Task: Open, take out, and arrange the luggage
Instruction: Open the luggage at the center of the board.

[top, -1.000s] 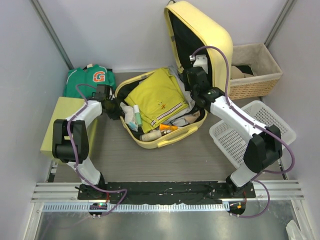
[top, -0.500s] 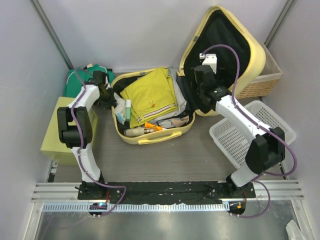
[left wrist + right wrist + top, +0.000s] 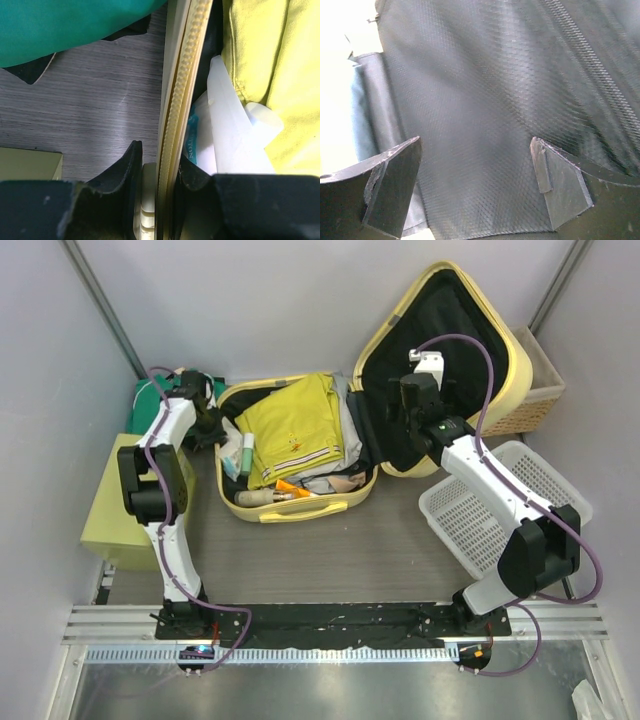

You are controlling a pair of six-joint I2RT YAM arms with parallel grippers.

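The luggage point(image 3: 300, 512), a pale yellow hard-shell suitcase, lies open mid-table, packed with a yellow garment point(image 3: 295, 425), bottles and tubes. Its lid point(image 3: 512, 355) leans back to the right, showing its black lining point(image 3: 450, 310). My left gripper point(image 3: 207, 425) is shut on the left rim of the base. In the left wrist view the zippered rim point(image 3: 182, 75) runs between the left gripper's point(image 3: 159, 172) fingers, with a white bottle point(image 3: 230, 130) just inside. My right gripper point(image 3: 420, 408) stands open against the lid's lining point(image 3: 485, 90), the right gripper point(image 3: 476, 165) holding nothing.
A wicker basket point(image 3: 540, 390) stands behind the lid at the back right. A white plastic basket point(image 3: 500, 505) sits on the right. A yellow-green box point(image 3: 108, 520) lies at the left, with a green jersey point(image 3: 150, 400) behind it.
The lid has swung from nearly upright to leaning back to the right, with the right arm following it. The base has turned and slid left, the left gripper still on its rim.
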